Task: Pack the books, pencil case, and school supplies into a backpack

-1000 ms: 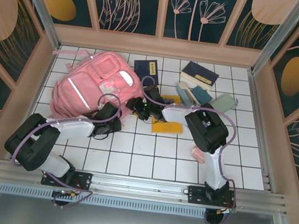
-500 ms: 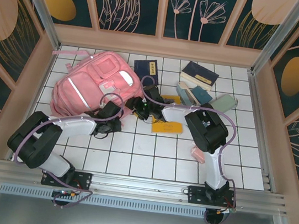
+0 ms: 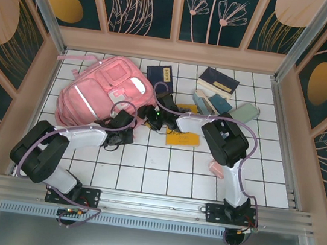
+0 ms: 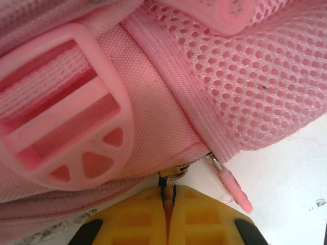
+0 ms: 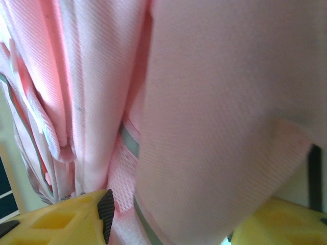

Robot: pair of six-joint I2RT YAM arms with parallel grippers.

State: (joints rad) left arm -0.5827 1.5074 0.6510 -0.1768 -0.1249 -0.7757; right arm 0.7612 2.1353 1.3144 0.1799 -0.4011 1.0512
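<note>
Seen from above, a large pink backpack (image 3: 101,89) lies flat on the left half of a white tiled table (image 3: 144,171). At the bag's lower right edge sits the left gripper (image 3: 124,128). Its wrist camera shows the yellow fingers (image 4: 204,219) pressed together, pinching a thin pink zipper pull (image 4: 167,199) just below a wide plastic buckle (image 4: 61,109), with a second loose pull (image 4: 232,186) dangling just beside. A little to the right, the right gripper (image 3: 151,116) meets the backpack's side. Close up, its fingers (image 5: 56,222) stand apart with a thick fold of pink fabric between them, and whether they squeeze it cannot be told. Further right, all outside the bag, lie a navy book (image 3: 160,76), a yellow book (image 3: 182,139), a second navy book (image 3: 218,80), teal pads (image 3: 218,103), a mint pouch (image 3: 244,114) and a small pink block (image 3: 217,168). The step in hand appears to be opening the bag before anything is packed. Next, the left arm likely needs to draw the pull along the zipper track while the right steadies the fabric against the tug.
</note>
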